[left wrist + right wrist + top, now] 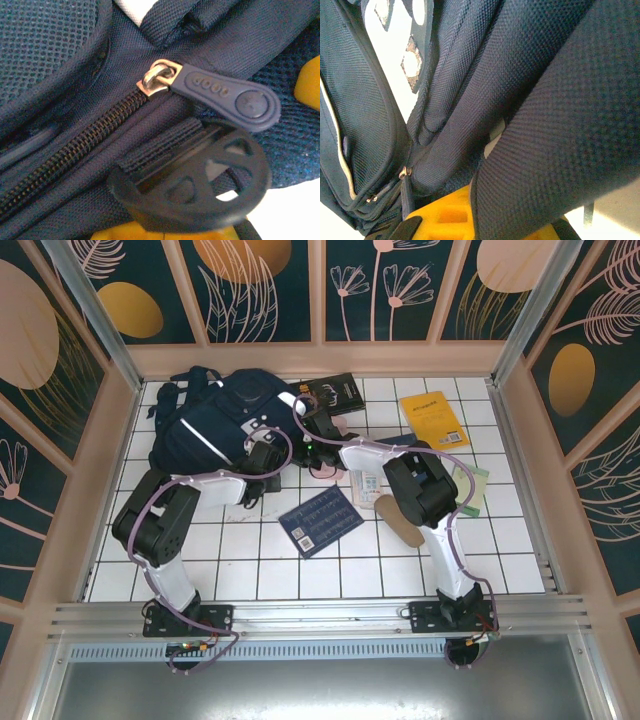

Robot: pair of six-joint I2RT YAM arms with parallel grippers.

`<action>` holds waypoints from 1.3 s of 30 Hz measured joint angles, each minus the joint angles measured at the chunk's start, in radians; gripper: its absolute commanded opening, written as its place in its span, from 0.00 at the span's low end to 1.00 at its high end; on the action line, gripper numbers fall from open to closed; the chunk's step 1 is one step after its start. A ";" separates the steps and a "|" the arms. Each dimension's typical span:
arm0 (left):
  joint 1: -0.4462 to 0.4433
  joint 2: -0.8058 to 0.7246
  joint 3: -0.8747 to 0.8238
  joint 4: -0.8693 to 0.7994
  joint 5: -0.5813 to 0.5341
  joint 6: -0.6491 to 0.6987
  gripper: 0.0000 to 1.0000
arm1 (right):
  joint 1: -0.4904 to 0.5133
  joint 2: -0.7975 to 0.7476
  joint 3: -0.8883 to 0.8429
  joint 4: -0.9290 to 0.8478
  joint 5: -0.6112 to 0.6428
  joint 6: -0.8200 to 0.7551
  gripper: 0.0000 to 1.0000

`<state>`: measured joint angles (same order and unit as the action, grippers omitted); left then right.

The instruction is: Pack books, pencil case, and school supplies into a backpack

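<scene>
The backpack lay on the far left part of the white-tiled desk, and both arms reached in to its right side. The left pincer sat at the bag's near right corner and was closed. Its wrist camera was pressed close to navy fabric. A shut zip ran up to a brass slider, from which a navy rubber pull tab lay out to the right. Just below the tab sat a black plastic buckle threaded on webbing, with a yellow finger at the bottom edge. Whether that pincer pinched anything could not be told.

The right pincer was at the bag's far right edge, also closed. In its wrist view, thick folds of navy cloth draped over its yellow pad, so it appeared clamped on the bag's fabric.

The black book lay far back, just right of the bag. The yellow book lay at the far right, well apart from the bag. The navy grid-patterned book, with its white label, sat tilted mid-desk between the arms. A pale printed packet was partly hidden by the right arm. A tan oblong thing lay beside that arm's elbow, and a pale green piece lay to the right of it.
</scene>
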<state>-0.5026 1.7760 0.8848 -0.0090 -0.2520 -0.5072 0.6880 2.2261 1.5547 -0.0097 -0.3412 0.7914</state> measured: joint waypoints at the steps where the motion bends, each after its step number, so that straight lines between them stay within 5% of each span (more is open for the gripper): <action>1: 0.000 -0.008 -0.005 -0.011 0.000 -0.005 0.00 | 0.000 0.000 0.000 -0.003 0.000 0.000 0.00; 24: 0.153 -0.456 -0.182 -0.377 -0.179 -0.243 0.00 | -0.082 -0.163 -0.046 -0.111 0.003 -0.082 0.00; 30: 0.170 -0.545 -0.203 -0.371 -0.095 -0.222 0.00 | -0.153 -0.163 -0.045 -0.149 -0.001 -0.131 0.00; 31: 0.170 -0.563 -0.211 -0.357 -0.063 -0.210 0.00 | -0.164 -0.163 -0.044 -0.154 0.000 -0.137 0.04; 35: 0.167 -0.593 -0.216 -0.301 0.083 -0.165 0.00 | -0.198 -0.163 -0.026 -0.178 0.021 -0.159 0.53; 39: 0.119 -0.591 -0.215 -0.268 0.166 -0.140 0.00 | -0.219 -0.172 -0.013 -0.176 0.066 -0.159 0.68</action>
<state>-0.3836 1.1851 0.6697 -0.2768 -0.0864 -0.6476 0.4694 2.0537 1.5414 -0.1856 -0.2756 0.6327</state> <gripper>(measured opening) 0.064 0.624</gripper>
